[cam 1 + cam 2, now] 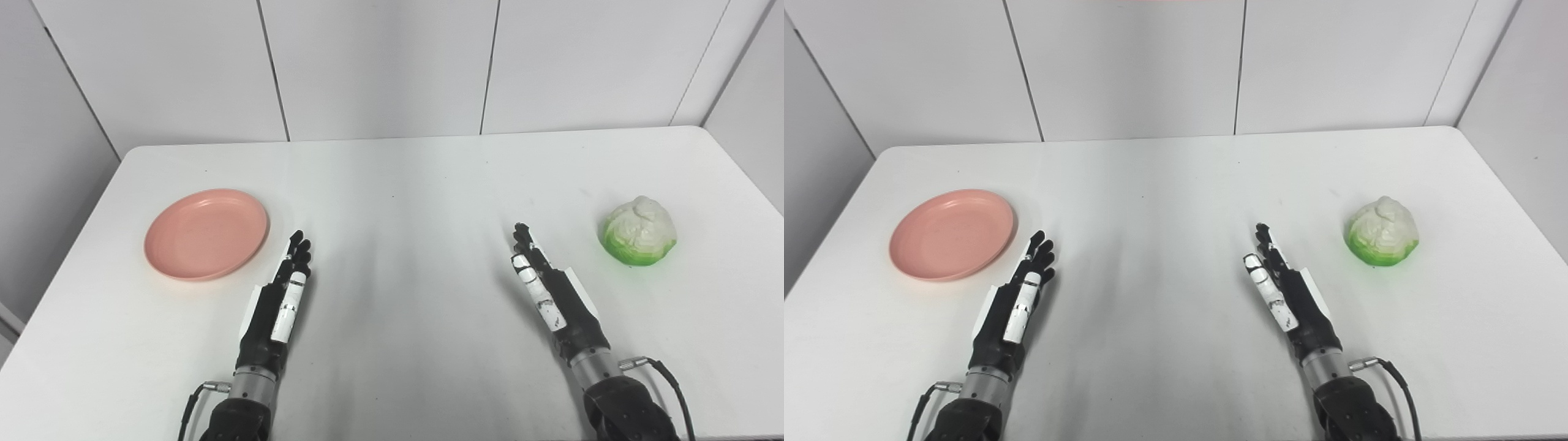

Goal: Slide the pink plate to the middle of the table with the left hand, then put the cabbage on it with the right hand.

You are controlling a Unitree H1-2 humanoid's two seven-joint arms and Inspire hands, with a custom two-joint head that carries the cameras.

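Note:
A pink plate (206, 233) lies flat on the left side of the white table (404, 184), with nothing on it. A pale white and green cabbage (639, 231) sits on the right side. My left hand (283, 297) rests low over the table just right of the plate's near edge, fingers stretched out and holding nothing. My right hand (548, 286) stands edge-up to the left of the cabbage, a clear gap between them, fingers straight and empty.
White panelled walls close in the table at the back and on both sides. The table's far edge runs along the wall, and its left and right edges angle toward me. Cables hang from both wrists at the near edge.

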